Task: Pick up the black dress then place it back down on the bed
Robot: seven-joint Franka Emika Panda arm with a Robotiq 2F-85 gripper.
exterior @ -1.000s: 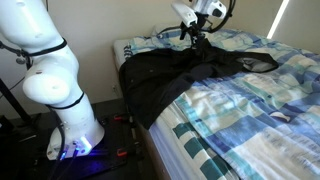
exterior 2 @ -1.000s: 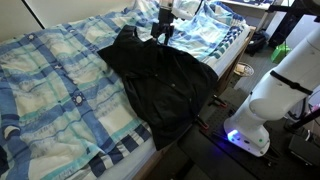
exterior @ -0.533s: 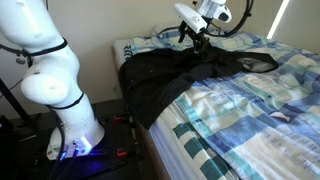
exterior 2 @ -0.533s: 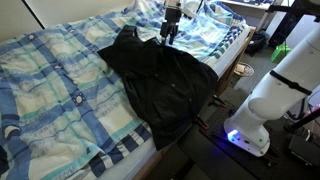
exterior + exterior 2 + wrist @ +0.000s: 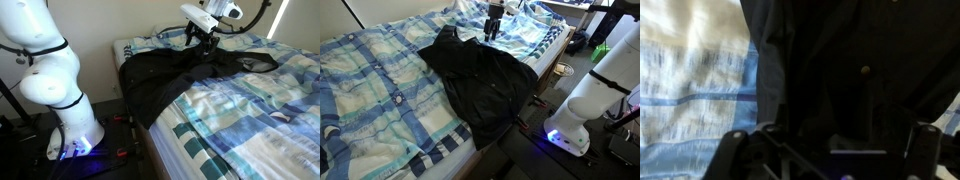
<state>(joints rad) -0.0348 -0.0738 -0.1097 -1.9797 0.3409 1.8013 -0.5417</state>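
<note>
The black dress [image 5: 165, 75] lies spread across the bed [image 5: 250, 115], one part hanging over the bed's side; it shows in both exterior views [image 5: 480, 80]. My gripper [image 5: 203, 42] hovers just above the dress's end near the head of the bed [image 5: 492, 33]. In the wrist view the dress [image 5: 840, 60] fills most of the picture, with the checked quilt [image 5: 690, 80] at the left. My gripper [image 5: 830, 150] has its fingers [image 5: 735, 152] wide apart at the bottom edge, and nothing shows between them.
The robot's white base [image 5: 55, 85] stands on a black table beside the bed [image 5: 590, 100]. A small dark item [image 5: 283, 118] lies on the quilt. A wall runs behind the head of the bed.
My gripper has moved a little along the head of the bed, still over the dress. The dress has stayed flat.
</note>
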